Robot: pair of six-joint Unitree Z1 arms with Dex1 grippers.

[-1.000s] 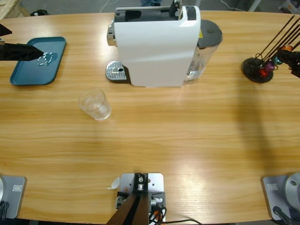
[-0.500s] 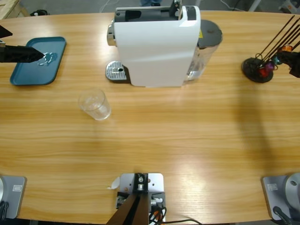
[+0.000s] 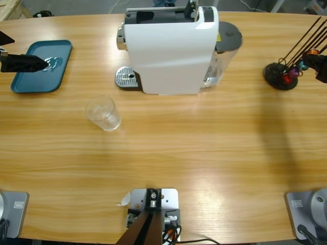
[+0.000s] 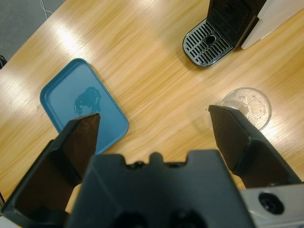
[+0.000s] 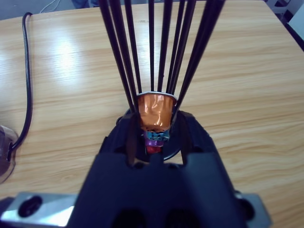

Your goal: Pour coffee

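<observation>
Long wooden surface [image 3: 204,148], pale oak grain, grey floor past the far edge. White boxy capsule coffee machine [image 3: 171,48] stands far-centre with its round perforated metal drip tray [image 3: 126,78] at its left foot. Clear empty glass tumbler [image 3: 103,113] sits just near-left of that drip tray, apart from it. Teal rectangular plastic tray [image 3: 30,76] far left holds a small puddle of clear-looking liquid [image 4: 87,99]; no amber coffee visible anywhere, tumbler looks dry.

Left end effector [image 3: 25,63] hovers over the teal tray's left part, jaws spread wide, grasping nothing. Right end effector [image 5: 153,124] is at the black wire capsule rack [image 3: 283,74] far right, jaws closed in around the shiny orange-copper capsule [image 5: 156,111] between the rods; whether it truly grips is unclear.

Risks: capsule snags on the rods when lifted and tips the light rack; capsule slips if only pinched at its rim. Tumbler is not under the spout, so brewing would spill onto the drip tray.
</observation>
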